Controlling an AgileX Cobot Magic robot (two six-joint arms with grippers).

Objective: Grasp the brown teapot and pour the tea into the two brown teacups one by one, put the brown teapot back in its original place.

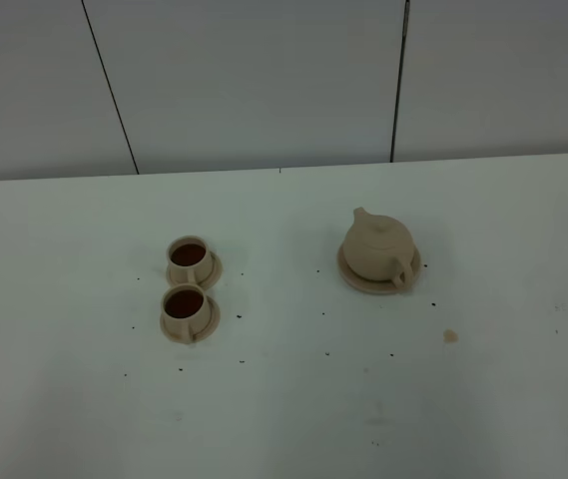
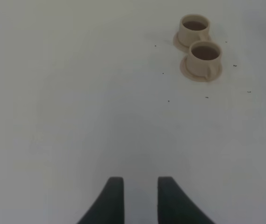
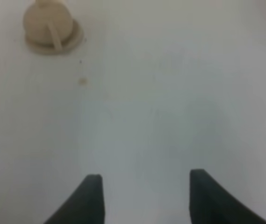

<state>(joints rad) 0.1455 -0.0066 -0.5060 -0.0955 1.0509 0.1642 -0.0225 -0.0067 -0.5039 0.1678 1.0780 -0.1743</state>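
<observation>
The tan teapot (image 1: 377, 249) stands upright on its flat round saucer (image 1: 355, 279) right of the table's middle; it also shows in the right wrist view (image 3: 47, 24). Two tan teacups stand on small saucers left of middle, the far one (image 1: 189, 257) and the near one (image 1: 185, 306), both holding dark tea; the left wrist view shows them too (image 2: 194, 29) (image 2: 205, 56). Neither gripper shows in the high view. My left gripper (image 2: 140, 193) hangs over bare table with a narrow gap between its fingers, holding nothing. My right gripper (image 3: 145, 198) is open and empty, well short of the teapot.
The white table (image 1: 284, 399) carries small dark specks around the cups and teapot and a small tan stain (image 1: 450, 336) near the teapot's saucer. A grey panelled wall (image 1: 264, 80) stands behind the table's far edge.
</observation>
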